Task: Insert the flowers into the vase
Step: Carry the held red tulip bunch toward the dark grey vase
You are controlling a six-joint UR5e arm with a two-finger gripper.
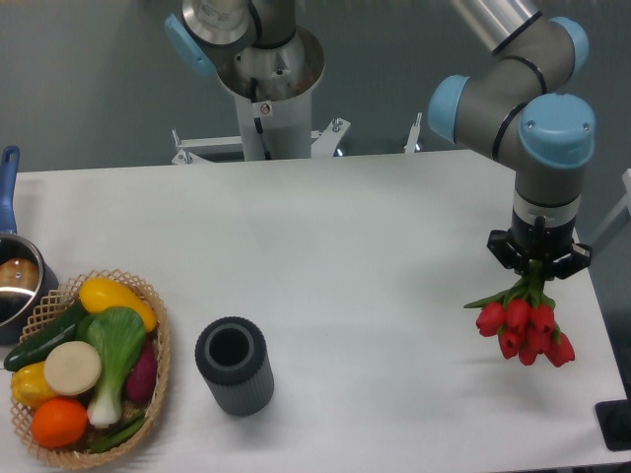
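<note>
Near the front edge of the white surface [325,227], the vase [234,365] stands upright, mouth open, just right of a wicker basket [158,379] of vegetables. Farther back at right, the tool [538,264] is clamped on the flowers [525,326], red buds hanging downward above the surface.

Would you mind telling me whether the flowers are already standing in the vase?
No, the flowers hang from the gripper at the right side of the table, far from the empty vase.

Red flowers [525,330] hanging right, grey vase [235,366] upright
</note>
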